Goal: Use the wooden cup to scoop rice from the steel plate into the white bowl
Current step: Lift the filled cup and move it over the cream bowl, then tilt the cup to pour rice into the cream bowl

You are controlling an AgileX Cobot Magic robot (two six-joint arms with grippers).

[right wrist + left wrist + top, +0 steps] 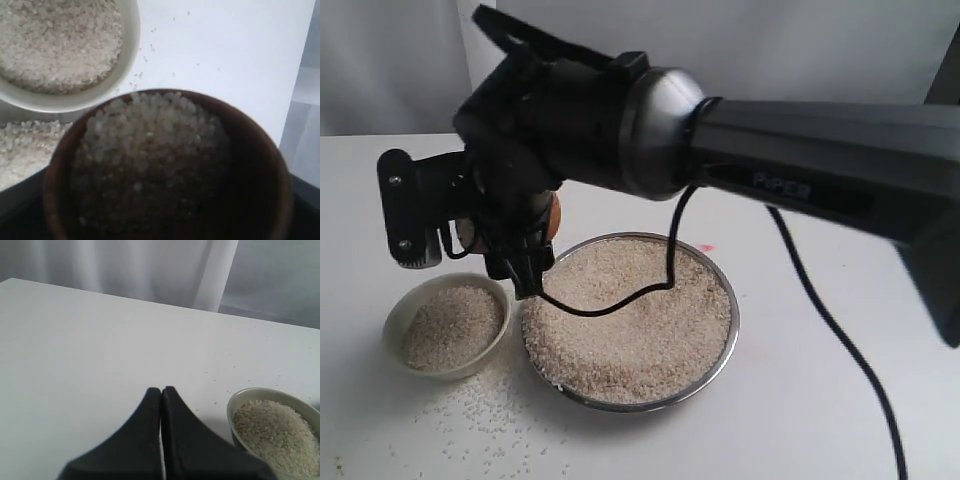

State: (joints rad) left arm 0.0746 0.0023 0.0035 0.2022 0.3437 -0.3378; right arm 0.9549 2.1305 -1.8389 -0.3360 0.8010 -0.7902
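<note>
Two vessels hold rice (630, 340), and a third load sits in the cup. The left tool (161, 391) hangs well above the bare tabletop (75, 340) near the white bowl (392, 322). It is out of the exterior view, its fingers pressed together on nothing, apparently parked clear of the work.

The white bowl sits just beside the steel plate (733, 318) on the plate's left, and it is already well filled. Placing it that close keeps the carry short. Stray grains (480, 420) lie on the tabletop in front of the bowl and off the plate's left rim, so some transfers seem to have spilled.

Above the plate's left rim, on the bowl's side, the right tool (485, 235) grips the wooden cup (250, 150), with its jaws spread wide around the barrel. The right wrist view shows the cup upright and heaped with rice nearly to its lip. Holding it level keeps the load in. The scoop looks done and the pour not yet begun.

The steel plate holds a broad, deep bed of rice. A black cable (620, 303) droops from the arm (800, 160) onto the grains. The arm reaches in from the plate's right, crossing above it.
</note>
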